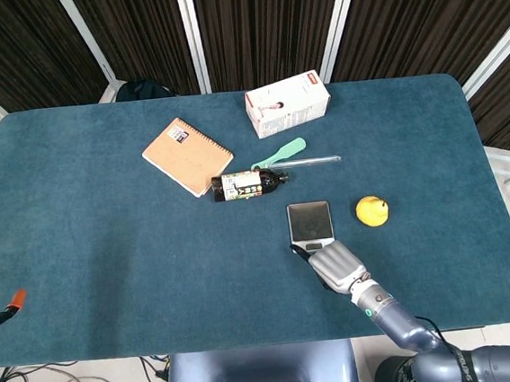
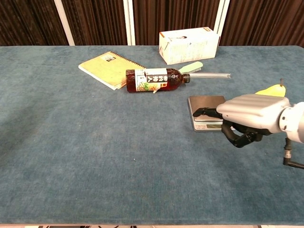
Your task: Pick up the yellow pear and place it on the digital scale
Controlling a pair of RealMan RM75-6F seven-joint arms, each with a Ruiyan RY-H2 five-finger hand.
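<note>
The yellow pear [image 1: 372, 210] lay on the desk [image 1: 87, 225] just right of the digital scale [image 1: 310, 224], apart from it, with its stem [image 2: 281, 82] pointing up and away in the chest view. The right hand [image 1: 336, 265] hovered at the near edge of the scale, empty. One finger [image 2: 205, 111] reached over the scale's near edge; the others were curled under the palm. The left hand was visible only at the left edge of the head view.

Handling notes, judged from appearance:
- The pear looked light, firm and smooth-skinned, so a moderate grip should suffice; excess pressure could bruise it.
- Its rounded body would tend to roll if nudged from one side.
- The wide lower body offered the best hold, with fingers opposed across it. The stem was too thin to grip.

A bottle [image 1: 248, 184], a notebook [image 1: 187, 156], a white box [image 1: 287, 103] and a hairbrush [image 1: 280, 153] lay farther back, well clear of the pear.
</note>
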